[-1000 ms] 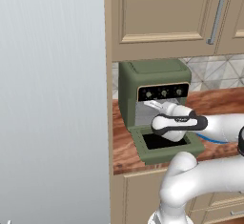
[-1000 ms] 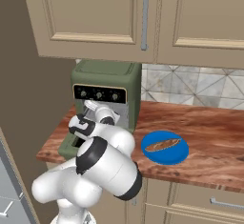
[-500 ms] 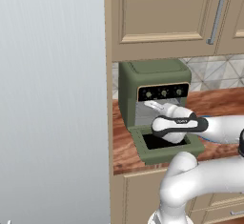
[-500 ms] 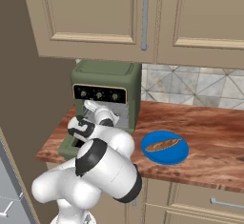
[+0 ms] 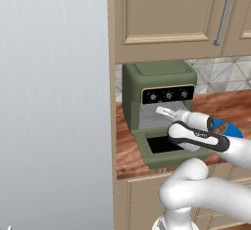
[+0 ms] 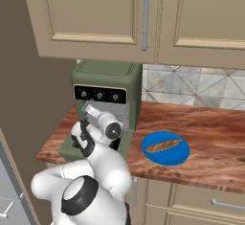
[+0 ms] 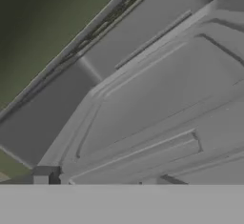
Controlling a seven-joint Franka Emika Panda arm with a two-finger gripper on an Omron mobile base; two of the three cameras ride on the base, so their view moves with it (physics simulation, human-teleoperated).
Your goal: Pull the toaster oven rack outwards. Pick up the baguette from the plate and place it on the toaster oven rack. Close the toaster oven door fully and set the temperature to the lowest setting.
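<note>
Wood-grain counter [image 6: 210,138] under beige cabinets: boxy olive-green toaster oven [image 5: 157,84], door [image 5: 169,148] dropped flat, grey wire rack [image 7: 143,108] inside the cavity. Two-finger gripper [image 5: 164,111] at cavity mouth, jaw spread and hold not discernible. Best to clamp rack's front wire squarely, then pull straight out, level, clear of door; light-brown baguette [image 6: 165,146] waits on round blue plate [image 6: 167,158].

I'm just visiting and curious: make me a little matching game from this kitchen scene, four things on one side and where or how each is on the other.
Things:
1. toaster oven door
2. baguette
3. plate
4. hand

States or places:
A. lying on the blue plate
B. folded down open
C. reaching into the oven's mouth
D. on the wooden counter, beside the oven

Pairs: 1-B, 2-A, 3-D, 4-C
</note>
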